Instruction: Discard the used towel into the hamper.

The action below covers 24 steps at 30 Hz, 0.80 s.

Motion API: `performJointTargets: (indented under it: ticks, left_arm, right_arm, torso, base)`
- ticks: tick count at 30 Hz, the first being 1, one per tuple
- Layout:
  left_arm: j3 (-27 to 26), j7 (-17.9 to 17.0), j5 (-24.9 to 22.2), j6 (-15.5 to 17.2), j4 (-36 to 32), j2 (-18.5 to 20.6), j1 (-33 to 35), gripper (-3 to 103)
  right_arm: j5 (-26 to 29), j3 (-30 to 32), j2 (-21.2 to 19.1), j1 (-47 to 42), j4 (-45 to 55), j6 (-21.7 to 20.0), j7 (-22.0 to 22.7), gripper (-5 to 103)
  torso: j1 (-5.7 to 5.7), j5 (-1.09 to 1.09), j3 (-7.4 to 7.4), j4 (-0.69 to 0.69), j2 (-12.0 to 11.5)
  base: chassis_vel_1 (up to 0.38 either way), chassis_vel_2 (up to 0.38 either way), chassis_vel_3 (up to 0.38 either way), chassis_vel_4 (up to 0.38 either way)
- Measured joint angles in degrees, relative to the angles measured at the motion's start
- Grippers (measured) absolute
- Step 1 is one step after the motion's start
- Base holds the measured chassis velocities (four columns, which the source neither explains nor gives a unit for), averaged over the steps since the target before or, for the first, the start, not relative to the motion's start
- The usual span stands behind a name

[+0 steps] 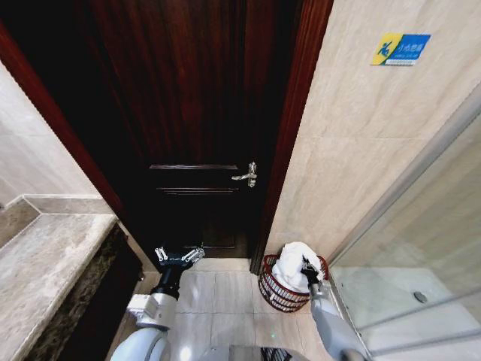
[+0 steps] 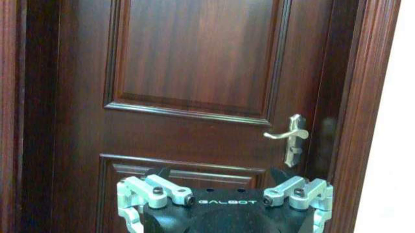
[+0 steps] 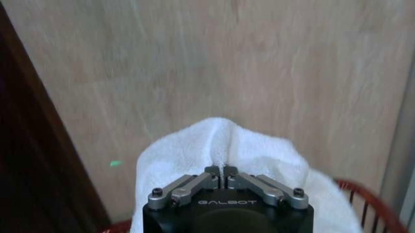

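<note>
Black gripper bodies w/ white GALBOT mark, silver screwed linkages, grey-white arms

- "GALBOT" stands on the black body of the left claw point(image 2: 225, 213).
- "GALBOT" also stands on the right claw point(image 3: 224, 180).
- A blue-and-yellow sign point(image 1: 400, 49) at 1 o'clock on the wall; its text is unreadable.

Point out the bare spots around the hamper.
Bare floor tiles lie between the left pincer and the hamper. The counter is bare too. The hamper is crowded: the towel, gripped by the right pincer, fills it.
</note>
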Motion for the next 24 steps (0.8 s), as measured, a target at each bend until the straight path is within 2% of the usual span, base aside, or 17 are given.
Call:
performJointTargets:
  ticks: [7, 8, 11, 13, 18, 24]
  left_arm:
    - [0.0, 0.0, 0.0, 0.0, 0.0, 0.0, 0.0, 100]
    - [0.0, 0.0, 0.0, 0.0, 0.0, 0.0, 0.0, 100]
    - [0.0, 0.0, 0.0, 0.0, 0.0, 0.0, 0.0, 100]
    - [0.0, 0.0, 0.0, 0.0, 0.0, 0.0, 0.0, 100]
    - [0.0, 0.0, 0.0, 0.0, 0.0, 0.0, 0.0, 100]
    - [0.0, 0.0, 0.0, 0.0, 0.0, 0.0, 0.0, 100]
  right_arm:
    - [-1.1, 1.0, 0.0, 3.7, -5.6, -7.4, -1.0, 2]
    - [-1.1, 1.0, 0.0, 3.7, -5.6, -7.4, -1.0, 2]
    - [-3.0, 1.4, 0.1, 4.2, -6.7, -9.7, -0.3, 2]
    - [-6.9, 1.9, 0.2, 4.5, -7.4, -12.0, 2.0, 2]
    - [-8.4, 2.1, 0.0, 5.0, -8.0, -14.0, 4.5, 2]
    - [-7.8, 1.9, -0.6, 5.3, -7.2, -16.6, 3.8, 2]
  torso:
    - [0.0, -0.02, 0.0, 0.0, 0.0]
    - [0.0, -0.02, 0.0, 0.0, 0.0]
    - [0.0, 0.0, 0.0, 0.0, 0.0]
    - [-0.01, 0.0, 0.0, 0.0, 0.0]
    - [0.0, 0.0, 0.0, 0.0, 0.0]
    - [0.0, 0.0, 0.0, 0.0, 0.0]
  base:
    - [0.0, 0.0, 0.0, 0.0]
    - [0.0, 0.0, 0.0, 0.0]
    - [0.0, 0.0, 0.0, 0.0]
    - [0.0, 0.0, 0.0, 0.0]
    - [0.0, 0.0, 0.0, 0.0]
    - [0.0, 0.0, 0.0, 0.0]
